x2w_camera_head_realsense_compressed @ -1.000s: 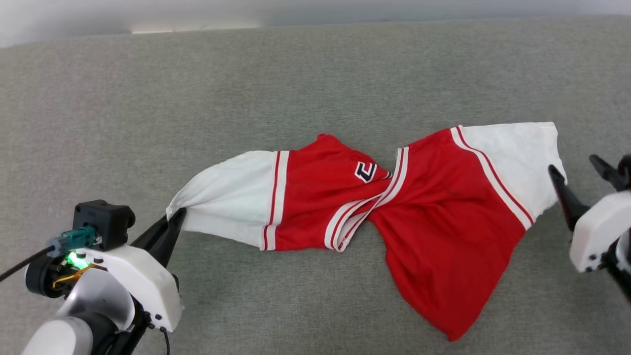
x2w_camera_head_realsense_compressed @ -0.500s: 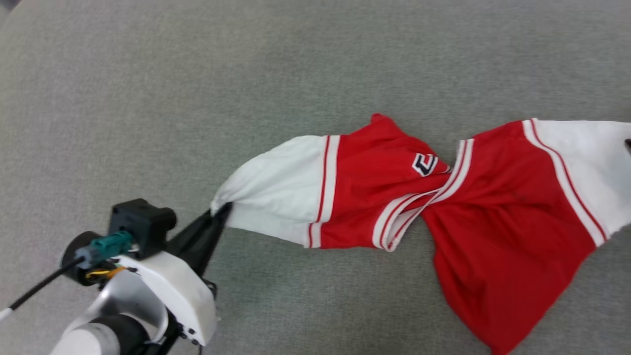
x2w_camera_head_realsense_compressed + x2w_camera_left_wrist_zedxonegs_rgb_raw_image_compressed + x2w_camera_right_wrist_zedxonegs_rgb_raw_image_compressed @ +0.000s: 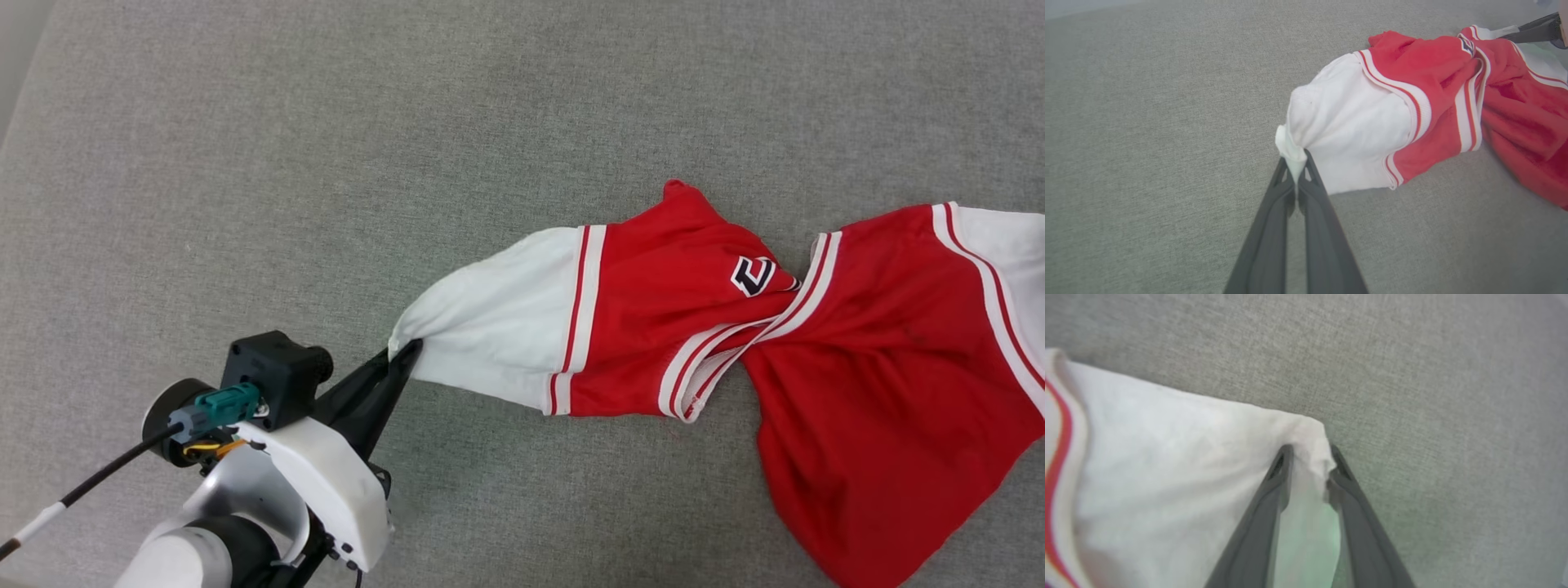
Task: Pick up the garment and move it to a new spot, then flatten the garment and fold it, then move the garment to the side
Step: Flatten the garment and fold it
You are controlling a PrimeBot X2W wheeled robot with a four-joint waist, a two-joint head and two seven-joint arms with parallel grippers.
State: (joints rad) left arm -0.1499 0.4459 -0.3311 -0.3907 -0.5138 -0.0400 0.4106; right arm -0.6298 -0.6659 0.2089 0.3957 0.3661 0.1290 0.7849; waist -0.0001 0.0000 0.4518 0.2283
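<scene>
1. Nearest the robot, toward the left edge of the grey upholstered surface [image 3: 245, 163], the left fingers [image 3: 371, 396] are pressed together on the tip of one white sleeve of the garment [image 3: 678, 327]. The left wrist view shows the cloth nipped right at their tips.
2. From that pinch the garment lies on the surface with its long axis running sideways to the robot's right, sleeve to sleeve. It is well clear of the far edge.
3. Midway along, the striped neck trim crosses over itself, so the body is twisted there. Beyond the twist the red hem fans out toward the near edge.
4. At the far end, the right fingers [image 3: 1257, 522] stand apart on either side of the other sleeve's corner, with cloth between them and no pinch showing yet.
5. Each arm sits at its own end of the axis. The coming move likely depends on a firm right-hand hold, then drawing the sleeves apart along that line to undo the twist.
</scene>
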